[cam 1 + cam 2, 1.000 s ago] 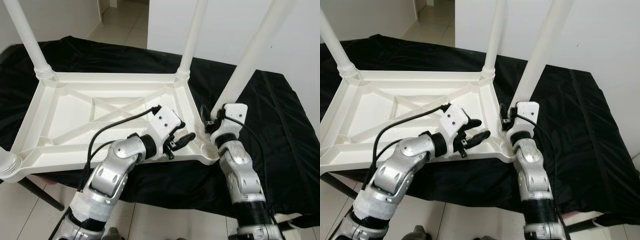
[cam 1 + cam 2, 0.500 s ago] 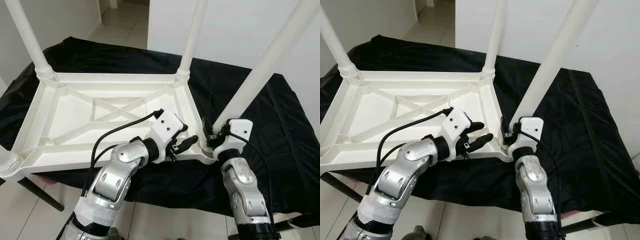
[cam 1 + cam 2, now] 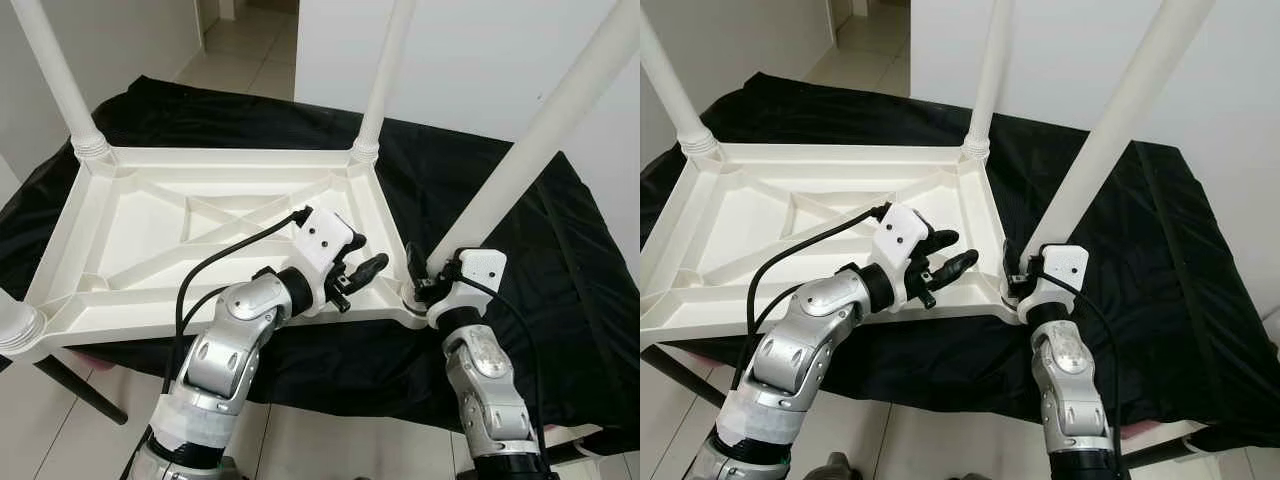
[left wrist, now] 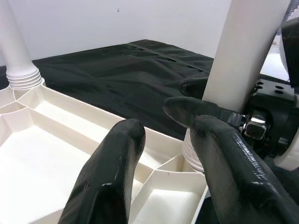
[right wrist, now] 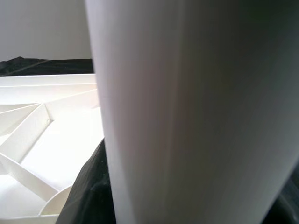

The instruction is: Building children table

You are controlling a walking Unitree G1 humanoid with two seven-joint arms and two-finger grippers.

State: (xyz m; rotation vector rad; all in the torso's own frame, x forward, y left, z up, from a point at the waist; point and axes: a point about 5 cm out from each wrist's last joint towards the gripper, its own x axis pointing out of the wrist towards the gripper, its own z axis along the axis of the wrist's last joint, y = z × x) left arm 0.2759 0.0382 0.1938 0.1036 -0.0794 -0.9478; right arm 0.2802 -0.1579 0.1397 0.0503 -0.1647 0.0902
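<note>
A white plastic children's table (image 3: 130,230) lies upside down on a black cloth. Its near right leg (image 3: 530,140) rises slanting from the corner socket (image 3: 415,300). My right gripper (image 3: 422,283) is shut on the base of that leg, and the leg (image 5: 187,112) is pressed close in the right wrist view. My left gripper (image 3: 358,272) hovers open just above the table's near right rim, a short way left of the socket. In the left wrist view its fingers (image 4: 117,158) stand apart, pointing at the leg (image 4: 243,51) and the right gripper's fingers (image 4: 191,108) around it.
Two far legs (image 3: 55,70) (image 3: 385,70) stand upright in their sockets, and a near left leg (image 3: 15,325) shows at the corner. The black cloth (image 3: 560,250) spreads to the right. A white wall (image 3: 470,60) is behind, with tiled floor (image 3: 240,40) beyond.
My right gripper has drawn back toward me and sunk, and the near right leg leans further right. My left gripper stayed by the rim, lifting slightly.
</note>
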